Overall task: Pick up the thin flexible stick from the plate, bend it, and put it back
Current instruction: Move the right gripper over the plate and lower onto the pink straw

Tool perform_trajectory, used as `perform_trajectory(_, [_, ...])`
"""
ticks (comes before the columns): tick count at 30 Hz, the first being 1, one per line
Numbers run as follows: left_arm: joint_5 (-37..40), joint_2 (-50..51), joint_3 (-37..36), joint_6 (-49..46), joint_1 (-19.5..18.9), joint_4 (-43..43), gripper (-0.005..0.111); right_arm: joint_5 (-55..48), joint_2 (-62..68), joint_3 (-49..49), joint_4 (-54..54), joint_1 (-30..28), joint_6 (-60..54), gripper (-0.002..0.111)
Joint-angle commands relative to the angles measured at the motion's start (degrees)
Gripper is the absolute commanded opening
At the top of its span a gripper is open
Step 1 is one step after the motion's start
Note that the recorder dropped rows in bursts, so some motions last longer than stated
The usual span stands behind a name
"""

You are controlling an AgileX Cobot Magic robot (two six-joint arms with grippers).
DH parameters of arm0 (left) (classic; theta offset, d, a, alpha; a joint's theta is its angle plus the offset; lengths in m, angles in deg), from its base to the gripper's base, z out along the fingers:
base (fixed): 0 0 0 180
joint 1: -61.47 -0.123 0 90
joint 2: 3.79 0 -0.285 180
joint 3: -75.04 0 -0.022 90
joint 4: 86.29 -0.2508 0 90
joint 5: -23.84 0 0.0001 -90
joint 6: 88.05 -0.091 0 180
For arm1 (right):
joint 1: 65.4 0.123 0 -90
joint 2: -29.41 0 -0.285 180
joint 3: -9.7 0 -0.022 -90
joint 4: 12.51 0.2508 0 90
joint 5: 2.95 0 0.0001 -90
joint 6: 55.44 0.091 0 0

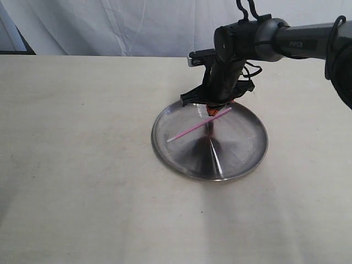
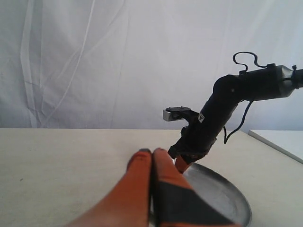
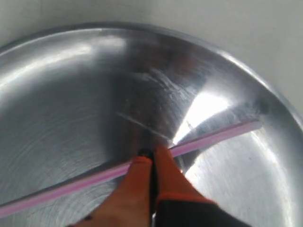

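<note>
The shiny silver plate (image 1: 242, 159) sits on the table right of centre. Over it, the thin pink stick (image 1: 192, 127) slants from its paler end near the plate's left rim up to the right. My right gripper (image 1: 212, 111) comes down from the back and is shut, empty, close to the stick near its right end. In the right wrist view the orange fingertips (image 3: 142, 163) meet in front of the stick (image 3: 208, 138) above the plate (image 3: 71, 94). Whether the stick's far end touches the plate I cannot tell. My left gripper (image 2: 151, 153) is shut and holds nothing, high above the table.
The pale wooden table (image 1: 77, 165) spreads bare to the left and front of the plate. A white cloth backdrop (image 1: 110, 27) hangs behind it. The right arm (image 2: 222, 109) reaches in over the plate's back edge. The left arm does not show in the exterior view.
</note>
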Motion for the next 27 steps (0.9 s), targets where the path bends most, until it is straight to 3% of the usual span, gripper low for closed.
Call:
perform_trajectory(1, [-0.3, -0.1, -0.1, 0.0, 0.3, -0.2, 0.0, -0.8, 0.0, 0.3, -0.7, 0.1, -0.4, -0.001])
perform_trajectory(9, [-0.3, -0.1, -0.1, 0.0, 0.3, -0.2, 0.0, -3.7, 0.0, 0.3, -4.5, 0.1, -0.4, -0.001])
perform_trajectory(19, [-0.3, -0.1, -0.1, 0.0, 0.3, -0.2, 0.0, 12.0, 0.5, 0.3, -2.2, 0.3, -0.4, -0.001])
perform_trajectory(24, [-0.3, -0.1, -0.1, 0.0, 0.3, -0.2, 0.0, 7.9, 3.3, 0.3, -12.8, 0.3, -0.4, -0.001])
perform_trajectory(27, [-0.3, -0.1, -0.1, 0.0, 0.3, -0.2, 0.0, 2.8, 4.4, 0.3, -13.3, 0.3, -0.4, -0.001])
